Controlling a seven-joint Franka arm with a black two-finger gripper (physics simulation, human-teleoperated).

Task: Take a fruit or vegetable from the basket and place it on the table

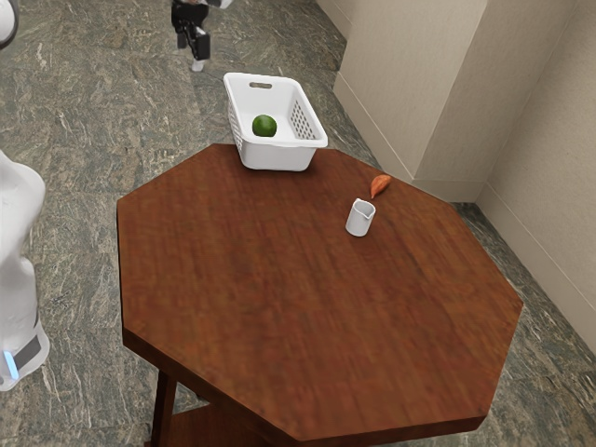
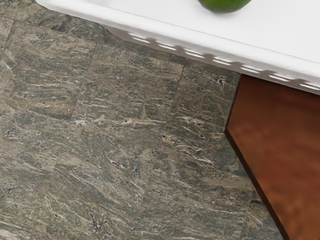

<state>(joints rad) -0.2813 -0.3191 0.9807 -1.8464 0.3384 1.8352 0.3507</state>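
The basket [image 1: 311, 144] looked like smooth white plastic. The table [image 1: 317, 307] was reddish-brown grained wood with a soft sheen, and the floor [image 2: 100, 140] looked like veined stone.

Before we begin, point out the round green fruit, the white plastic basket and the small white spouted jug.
Round green fruit [image 1: 264, 126], exterior view: middle of its visible skin.
White plastic basket [image 1: 277, 157], exterior view: outside of its near wall.
Small white spouted jug [image 1: 359, 222], exterior view: middle of its body.

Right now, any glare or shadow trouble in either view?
Exterior view: even light, no harsh glare, just a soft shadow on the table at the foot of the basket. Wrist view: basket's inside nearly washed out to white; green fruit stands out against it.
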